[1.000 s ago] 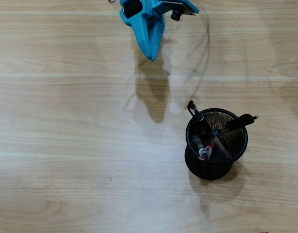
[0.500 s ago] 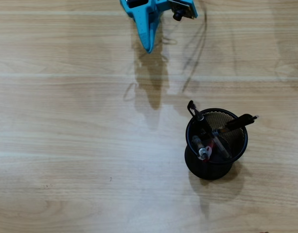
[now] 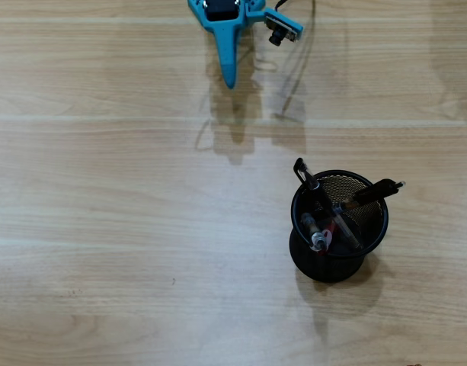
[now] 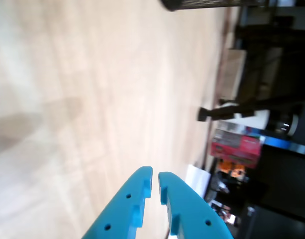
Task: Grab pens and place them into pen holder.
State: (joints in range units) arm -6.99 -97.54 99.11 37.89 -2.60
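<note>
A round black wire-mesh pen holder (image 3: 338, 263) stands on the wooden table, right of centre in the overhead view. Several pens (image 3: 324, 221) lean inside it: a black one pokes out at the upper left, another black one (image 3: 376, 191) sticks out over the right rim, and a red one with a clear barrel lies in the middle. My blue gripper (image 3: 230, 82) is at the top edge, well up and left of the holder, its fingers nearly together with nothing between them. In the wrist view the gripper (image 4: 155, 175) shows only a thin slit, and the holder's base (image 4: 207, 4) is at the top edge.
A small black camera (image 3: 277, 34) and its cable (image 3: 302, 61) hang beside the gripper in the overhead view. Beyond the far table edge the wrist view shows dark furniture (image 4: 271, 74) and a red box (image 4: 239, 147).
The gripper has drawn back toward the top edge of the overhead view, farther from the holder, and its shadow has shortened. The holder and pens have not moved.
</note>
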